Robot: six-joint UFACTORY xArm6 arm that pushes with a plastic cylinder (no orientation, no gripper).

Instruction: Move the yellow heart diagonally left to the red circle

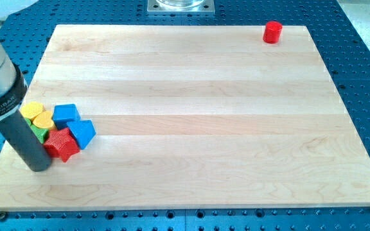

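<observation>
The yellow heart (44, 119) lies in a tight cluster of blocks near the board's left edge. The red circle (272, 31), a short red cylinder, stands alone at the view's top right, close to the board's far edge. My rod comes down from the view's upper left, and my tip (38, 168) rests on the board just below and left of the cluster, beside the red star (61, 145). The rod's body hides part of the cluster's left side.
The cluster also holds another yellow block (30, 110), a green block (39, 133), and two blue blocks (65, 115) (82, 133). The wooden board (198, 128) lies on a blue perforated table (365, 77). A metal mount (180, 6) sits at the top.
</observation>
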